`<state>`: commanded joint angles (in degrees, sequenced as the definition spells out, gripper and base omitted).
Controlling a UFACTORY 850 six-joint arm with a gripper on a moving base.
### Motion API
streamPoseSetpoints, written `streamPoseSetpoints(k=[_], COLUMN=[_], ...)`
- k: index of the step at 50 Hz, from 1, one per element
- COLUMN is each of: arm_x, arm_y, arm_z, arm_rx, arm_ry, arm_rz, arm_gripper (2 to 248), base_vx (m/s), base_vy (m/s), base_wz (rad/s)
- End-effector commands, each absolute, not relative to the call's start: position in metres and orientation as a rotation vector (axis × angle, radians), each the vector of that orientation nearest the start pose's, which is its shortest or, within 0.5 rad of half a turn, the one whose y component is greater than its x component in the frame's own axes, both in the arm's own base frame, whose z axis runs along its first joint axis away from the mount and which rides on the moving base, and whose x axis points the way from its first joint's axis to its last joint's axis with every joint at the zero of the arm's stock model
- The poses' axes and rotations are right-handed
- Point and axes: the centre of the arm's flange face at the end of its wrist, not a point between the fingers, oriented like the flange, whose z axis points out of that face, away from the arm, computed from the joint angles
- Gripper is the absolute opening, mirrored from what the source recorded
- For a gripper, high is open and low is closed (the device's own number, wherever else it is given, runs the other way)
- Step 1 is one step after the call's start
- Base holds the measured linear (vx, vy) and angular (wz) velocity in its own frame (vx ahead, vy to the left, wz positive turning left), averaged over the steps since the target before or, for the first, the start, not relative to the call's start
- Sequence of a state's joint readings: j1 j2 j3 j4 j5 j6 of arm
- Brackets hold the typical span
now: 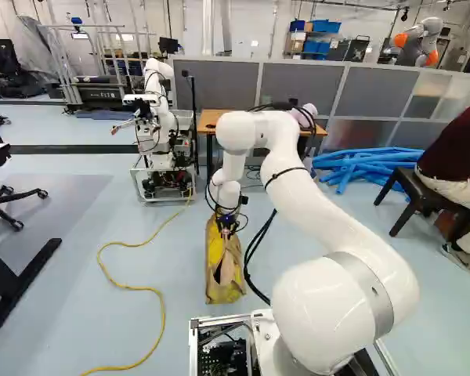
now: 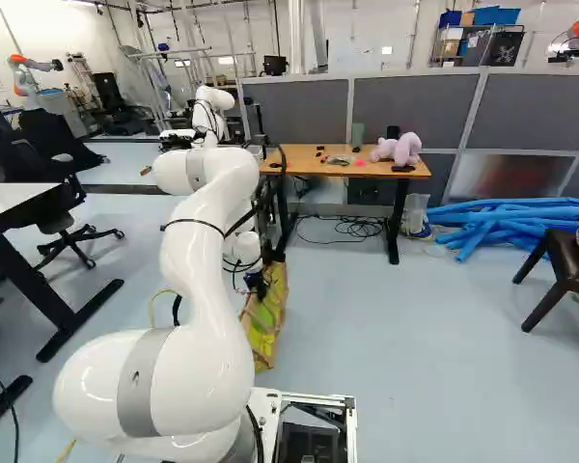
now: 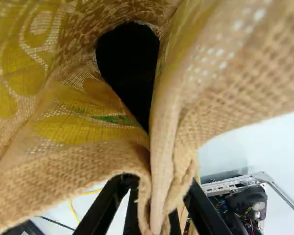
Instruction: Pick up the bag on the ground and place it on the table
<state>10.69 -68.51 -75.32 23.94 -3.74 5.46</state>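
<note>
Item: bag (image 1: 223,270), yellow and tan coarse weave, soft, mouth gaping. Location: below the claw (image 3: 158,198), ahead of the base; whether its foot bears on the floor (image 1: 164,235) cannot be told.

Claw: clamped on the bag's gathered rim, a finger to either side of the folds.

Hazards, as judged:
- Slip: folded cloth may creep out of the pinch if the load (unseen in the dark mouth) proves heavy.
- Spill: held by one part of the rim, the bag may tip and gape wider.
- Snag: the arm's (image 1: 341,219) loose cables might catch.
- Clutter: a swinging bag could knock the plush (image 2: 398,149) off.

Surface: table (image 2: 314,169), wood top, dark legs, beyond the bag; plush and small oddments on it, wires (image 2: 352,229) beneath.

Room: pale floor; yellow cord (image 1: 161,313); grey screens (image 2: 396,111) behind the table; blue tubes (image 2: 507,217) and stool (image 2: 565,275) to its right; second robot (image 1: 160,129) to its left.
</note>
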Motion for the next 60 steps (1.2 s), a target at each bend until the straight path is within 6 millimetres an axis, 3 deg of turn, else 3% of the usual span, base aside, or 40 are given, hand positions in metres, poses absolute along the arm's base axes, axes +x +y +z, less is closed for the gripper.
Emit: streamPoseSetpoints(k=[60], arm_x=[0.597], arm_y=[0.103], arm_z=[0.102], arm_rx=[-2.995], arm_ry=[0.519], arm_rz=[-0.246], arm_gripper=[35], base_vx=[0.000], base_vy=[0.000], base_wz=[0.000])
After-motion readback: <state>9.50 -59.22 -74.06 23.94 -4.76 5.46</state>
